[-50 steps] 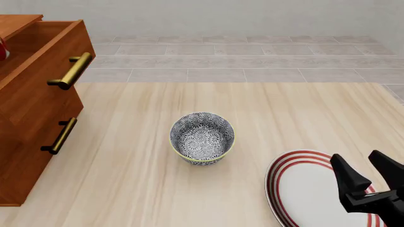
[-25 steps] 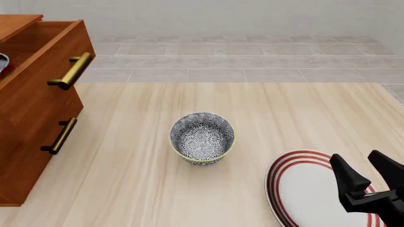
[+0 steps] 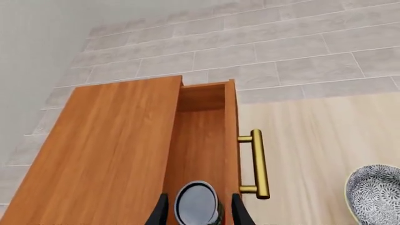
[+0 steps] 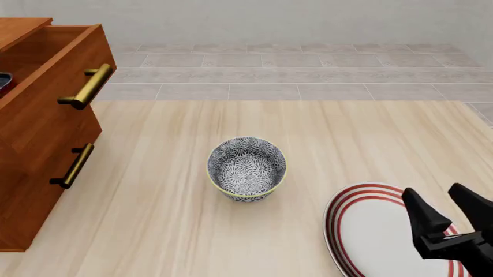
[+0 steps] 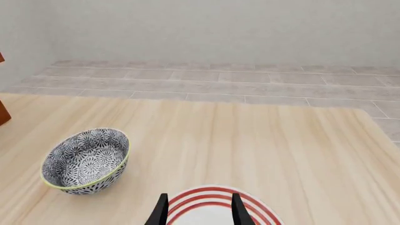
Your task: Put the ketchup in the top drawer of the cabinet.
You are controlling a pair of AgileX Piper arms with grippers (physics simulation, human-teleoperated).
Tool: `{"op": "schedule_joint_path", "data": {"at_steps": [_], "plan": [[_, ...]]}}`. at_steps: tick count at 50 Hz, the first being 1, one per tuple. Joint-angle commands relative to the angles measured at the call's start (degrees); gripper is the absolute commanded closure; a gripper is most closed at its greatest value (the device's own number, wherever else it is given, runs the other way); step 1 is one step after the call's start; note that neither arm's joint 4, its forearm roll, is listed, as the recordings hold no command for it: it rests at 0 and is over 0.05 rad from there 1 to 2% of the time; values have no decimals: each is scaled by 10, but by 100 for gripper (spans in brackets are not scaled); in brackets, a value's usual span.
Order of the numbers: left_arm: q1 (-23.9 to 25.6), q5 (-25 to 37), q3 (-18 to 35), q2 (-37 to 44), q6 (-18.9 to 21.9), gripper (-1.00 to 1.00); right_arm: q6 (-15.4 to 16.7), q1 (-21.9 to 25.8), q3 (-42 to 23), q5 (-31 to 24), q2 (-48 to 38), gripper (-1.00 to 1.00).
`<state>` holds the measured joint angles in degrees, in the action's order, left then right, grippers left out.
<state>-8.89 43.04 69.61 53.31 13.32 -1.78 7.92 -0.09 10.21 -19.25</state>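
Note:
The ketchup [image 3: 196, 204] shows its dark grey top in the left wrist view, inside the open top drawer [image 3: 201, 140] of the cabinet [image 4: 31, 190]. My left gripper [image 3: 200, 214] is open, with one finger on each side of the can and a gap to each. In the front view only a sliver of the ketchup [image 4: 4, 81] shows at the left edge, in the pulled-out top drawer [image 4: 54, 75]; the left gripper is out of that view. My right gripper [image 4: 451, 210] is open and empty above a plate at the near right.
A grey patterned bowl [image 4: 246, 168] stands mid-table, and also shows in the right wrist view [image 5: 86, 161]. A white plate with red rings [image 4: 370, 231] lies at the near right. The drawer's brass handle [image 4: 89, 86] sticks out towards the table. The lower drawer [image 4: 46, 173] is shut.
The ketchup has dropped lower into the top drawer: its red label showed at the left edge, now only its dark top. The right arm has barely moved.

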Motion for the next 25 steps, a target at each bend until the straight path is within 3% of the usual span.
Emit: {"op": "schedule_joint_path", "data": {"at_steps": [1, 25], "plan": [[17, 33, 25, -28, 3, -100, 0, 1, 0, 1, -1, -100], [68, 97, 44, -113, 13, -100, 1, 2, 0, 2, -3, -100]]}}
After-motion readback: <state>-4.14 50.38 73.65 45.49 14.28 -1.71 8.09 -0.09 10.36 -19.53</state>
